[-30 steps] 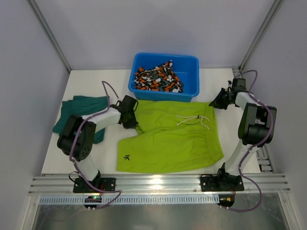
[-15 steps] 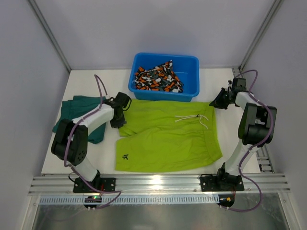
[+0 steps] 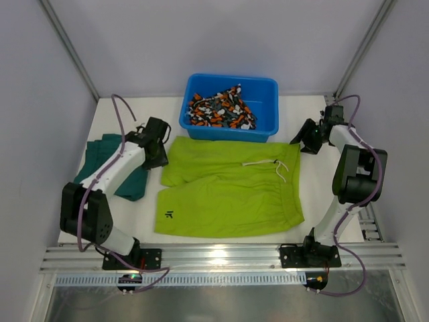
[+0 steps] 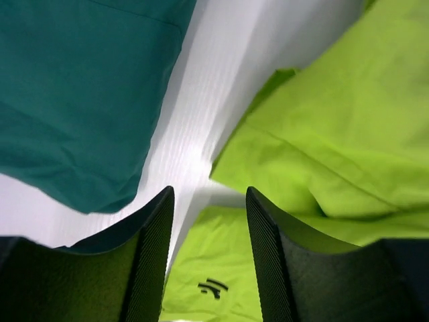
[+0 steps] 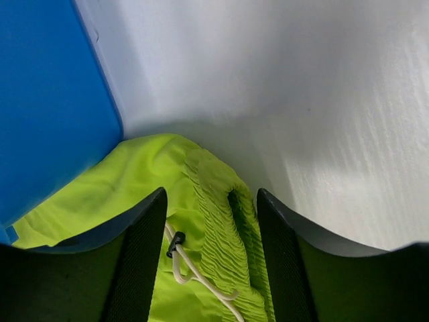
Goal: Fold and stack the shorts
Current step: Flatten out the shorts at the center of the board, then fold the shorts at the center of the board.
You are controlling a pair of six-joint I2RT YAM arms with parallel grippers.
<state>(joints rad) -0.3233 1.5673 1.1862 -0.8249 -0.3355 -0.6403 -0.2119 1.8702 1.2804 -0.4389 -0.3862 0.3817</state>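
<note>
both parted and empty, left pincer [image 4: 209, 201] and right pincer [image 5: 211, 201] are hovering by far corners of lime shorts [image 3: 228, 194] lying flat for folding.

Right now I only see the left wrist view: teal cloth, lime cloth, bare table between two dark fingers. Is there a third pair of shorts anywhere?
Observer: Yes, camouflage shorts lie crumpled in a blue tub at the far edge of the table.
Operator: What's the other arm doing?
Observer: The right gripper hovers open over the waistband corner of the lime shorts, beside the tub, holding nothing.
Operator: Are those folded?
Observer: No, spread flat, white drawstring showing.
</note>
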